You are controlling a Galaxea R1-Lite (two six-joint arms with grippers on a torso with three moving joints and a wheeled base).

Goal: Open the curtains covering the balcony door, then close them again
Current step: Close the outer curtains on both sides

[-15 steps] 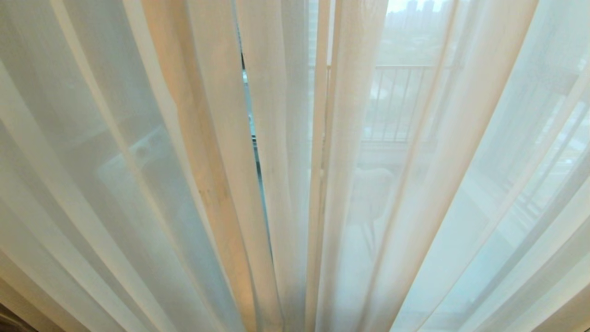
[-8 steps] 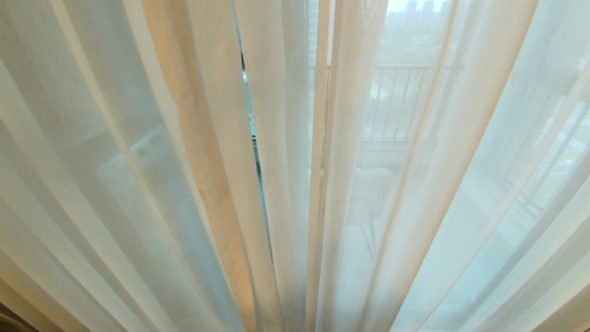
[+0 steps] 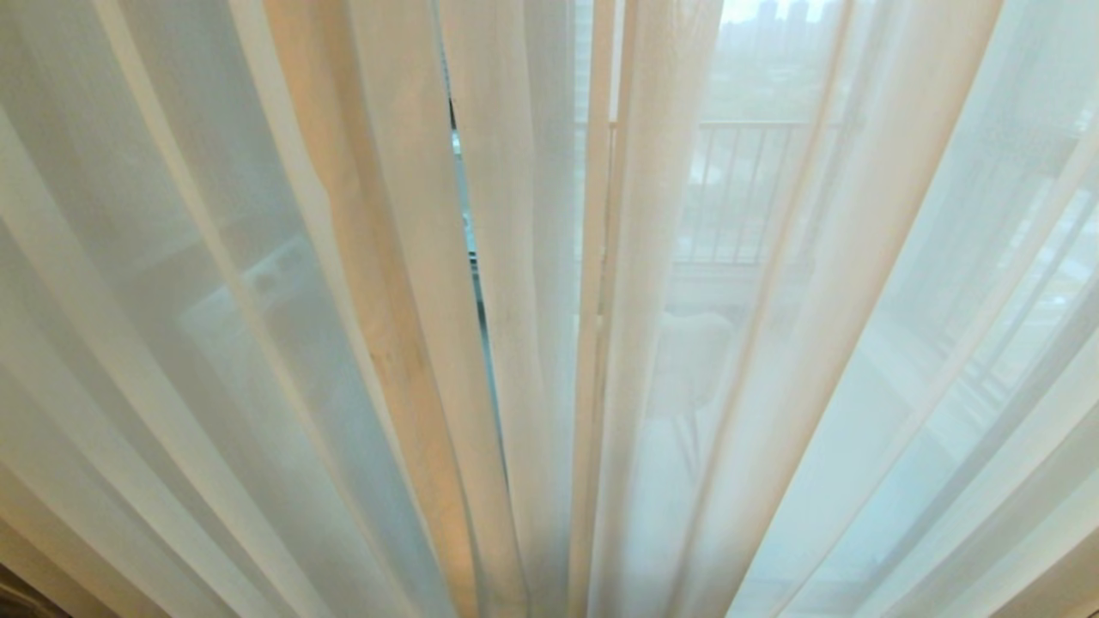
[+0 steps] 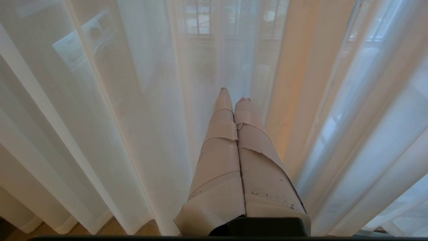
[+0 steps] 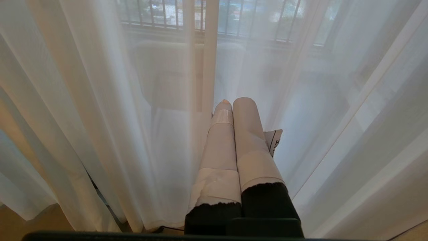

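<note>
Both grippers are closed and hold nothing: the left gripper point(image 4: 234, 98) points up the centre of its wrist view at the sheer curtains point(image 3: 258, 343), the right gripper point(image 5: 235, 102) likewise, neither clearly touching the fabric. In the head view the drawn curtains fill the frame in pleats. A dark sliver at upper centre, probably the balcony door point(image 3: 468, 240) frame, shows through a narrow gap, with a railing point(image 3: 738, 189) hazy at upper right.

**Soft daylight through the sheers**

Daylight from outside comes through the thin curtains point(image 3: 773, 343), leaving every view bright and hazy. Folds glow warm orange where fabric doubles. The railing point(image 3: 738, 189) behind looks washed out and soft. Pleats fan outward toward the edges.
</note>
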